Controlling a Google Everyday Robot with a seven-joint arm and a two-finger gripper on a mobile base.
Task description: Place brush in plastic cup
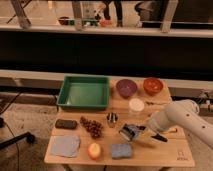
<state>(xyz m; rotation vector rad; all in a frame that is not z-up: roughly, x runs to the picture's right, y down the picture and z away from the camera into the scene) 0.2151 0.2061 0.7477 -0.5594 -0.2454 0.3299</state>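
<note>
Lying at the front edge: a grey-blue cloth, a round orange-yellow fruit and a blue sponge, in a row from left to right on the wooden table.
Brush: a wide dark head low over the table's middle front, just left of the gripper. Whether it rests on the wood or is carried cannot be told.
Gripper: the gripper sits low over the table's middle front, just behind the sponge and right of the metal cup. Its jaws are closed, and whether they pinch anything cannot be told.
Plastic cup: a pale bluish patch shows at the gripper's tip, but the plastic cup cannot be made out apart from it.
Arm: the white arm comes in from the right edge, across the table's right side.
Middle row: a flat black block at left, a dark bunch of grapes beside it, then a small shiny metal cup.
Further back: a white round container just behind the gripper.
Far edge: a green tray at left, a purple bowl and an orange bowl to its right.
</note>
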